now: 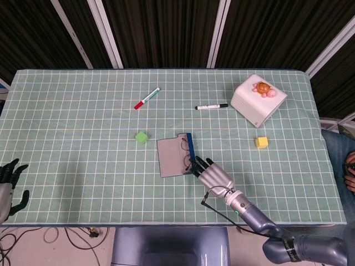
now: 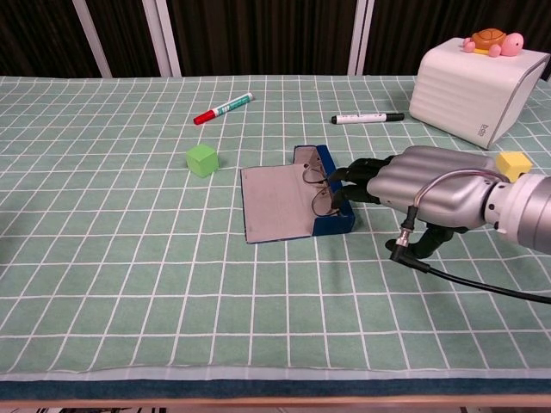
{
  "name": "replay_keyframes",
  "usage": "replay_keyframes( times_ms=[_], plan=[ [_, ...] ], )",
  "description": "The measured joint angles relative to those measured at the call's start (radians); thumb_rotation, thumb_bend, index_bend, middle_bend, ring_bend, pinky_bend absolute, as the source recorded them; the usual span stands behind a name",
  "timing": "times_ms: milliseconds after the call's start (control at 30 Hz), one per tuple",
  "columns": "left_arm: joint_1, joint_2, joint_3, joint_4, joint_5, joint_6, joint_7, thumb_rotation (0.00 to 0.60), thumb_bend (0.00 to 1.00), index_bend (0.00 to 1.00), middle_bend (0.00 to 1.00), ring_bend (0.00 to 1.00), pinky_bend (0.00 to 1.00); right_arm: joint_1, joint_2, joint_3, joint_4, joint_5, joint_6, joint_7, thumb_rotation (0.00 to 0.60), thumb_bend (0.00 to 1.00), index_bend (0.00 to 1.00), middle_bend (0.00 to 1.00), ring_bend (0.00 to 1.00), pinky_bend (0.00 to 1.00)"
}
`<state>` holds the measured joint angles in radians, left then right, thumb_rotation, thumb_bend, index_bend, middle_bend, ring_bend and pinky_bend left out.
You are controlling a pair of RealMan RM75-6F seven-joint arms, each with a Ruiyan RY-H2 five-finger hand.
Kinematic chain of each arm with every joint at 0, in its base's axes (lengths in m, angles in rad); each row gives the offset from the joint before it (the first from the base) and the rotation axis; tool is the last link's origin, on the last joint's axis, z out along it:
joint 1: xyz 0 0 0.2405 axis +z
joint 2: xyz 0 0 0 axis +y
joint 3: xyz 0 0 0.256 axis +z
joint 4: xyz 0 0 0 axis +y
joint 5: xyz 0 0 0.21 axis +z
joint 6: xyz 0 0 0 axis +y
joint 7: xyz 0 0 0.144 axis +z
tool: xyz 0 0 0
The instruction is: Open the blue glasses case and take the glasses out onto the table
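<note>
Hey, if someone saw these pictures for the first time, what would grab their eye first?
Probably the silver right robot hand reaching from the right, its dark fingertips at the open blue glasses case mid-table, glasses still inside. After that, the toy turtle on the white box at the far right.

Table (image 1: 66,166) holds case (image 1: 175,157), markers, cubes, seemingly box (image 1: 258,100).

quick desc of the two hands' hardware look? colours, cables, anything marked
Right hand: rounded silver-grey metallic shell over the back, black fingers. A thin black cable plugs in under the wrist by an angled connector and trails off right. Wrist cuff is light grey, forearm blue-grey, with a small green light near the wrist in the head view. Left hand: dark fingers, grey back, only partly visible at the frame edge.
</note>
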<state>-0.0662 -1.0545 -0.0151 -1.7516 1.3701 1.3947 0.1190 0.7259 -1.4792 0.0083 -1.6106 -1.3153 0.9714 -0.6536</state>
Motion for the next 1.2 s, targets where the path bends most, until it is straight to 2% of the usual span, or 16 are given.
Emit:
replay_keyframes(
  times_ms=[1200],
  plan=[
    [-0.001, 0.001, -0.001, -0.002, -0.01, -0.004, 0.006, 0.6, 0.47, 0.13, 0.0, 0.0, 0.02, -0.012, -0.029, 0.008, 0.034, 0.001, -0.012, 0.024, 0.6, 0.47, 0.23, 0.0, 0.02, 0.23]
  ],
)
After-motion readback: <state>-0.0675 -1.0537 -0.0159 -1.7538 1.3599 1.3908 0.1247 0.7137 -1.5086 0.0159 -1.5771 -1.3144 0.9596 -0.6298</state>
